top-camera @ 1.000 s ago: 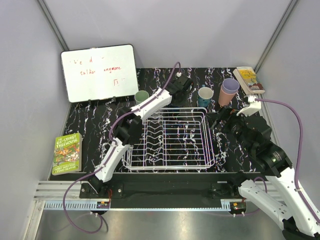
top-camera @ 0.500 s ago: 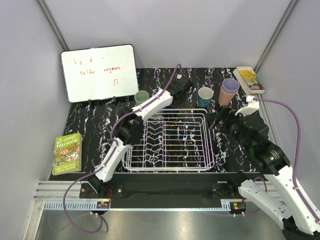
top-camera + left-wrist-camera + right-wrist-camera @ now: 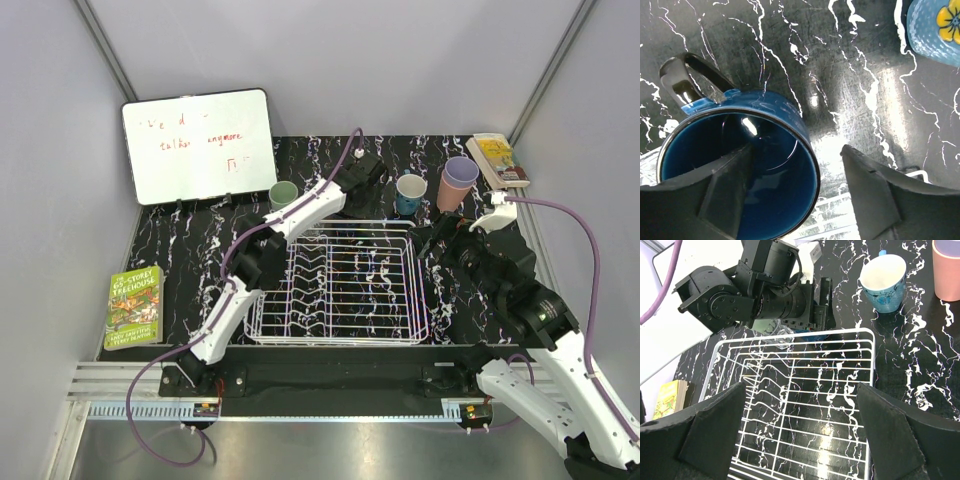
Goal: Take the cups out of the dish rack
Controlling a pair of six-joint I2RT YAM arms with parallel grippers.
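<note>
Dark blue cup [image 3: 774, 161] | wall between left jaws, apart | right jaws wide apart over dish rack [image 3: 805, 390]

The overhead camera sits above and behind my bases, looking down on the whole desk [image 3: 180, 250]. My left wrist camera hangs close over a dark blue cup [image 3: 775, 150], facing almost straight down. My right wrist camera looks from farther back, slanting across the dish rack [image 3: 805, 405], which the overhead view also shows.
</note>
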